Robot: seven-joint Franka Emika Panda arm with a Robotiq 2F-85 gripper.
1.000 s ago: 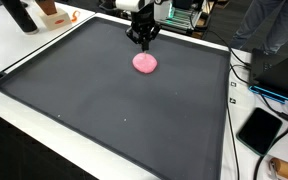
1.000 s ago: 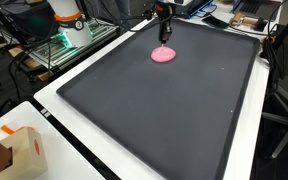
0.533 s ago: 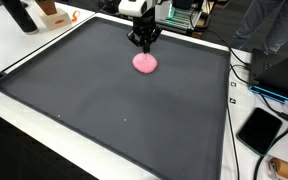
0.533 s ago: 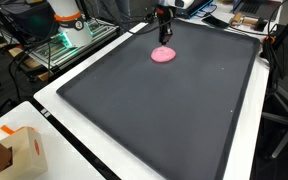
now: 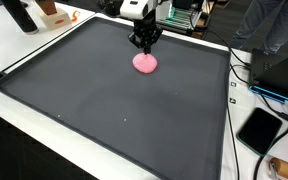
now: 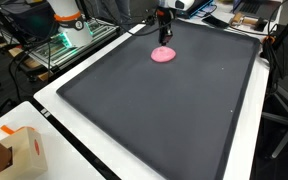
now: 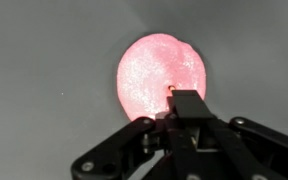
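Pink disc (image 7: 154, 78), lower edge behind closed gripper (image 7: 184, 98), wrist view.

Both exterior views are bright and evenly lit from overhead, so the dark mat (image 5: 134, 115) carries only a soft grey sheen and the pink blob (image 5: 144, 63) throws hardly any shadow, though the frames are small and coarse and fine detail is lost. The wrist view is dimmer, hazy and grainy. There the blob glows washed-out and speckled at the centre, while the gripper (image 7: 184, 98), close to the lens, shows dark and soft-edged against an unevenly lit grey ground.
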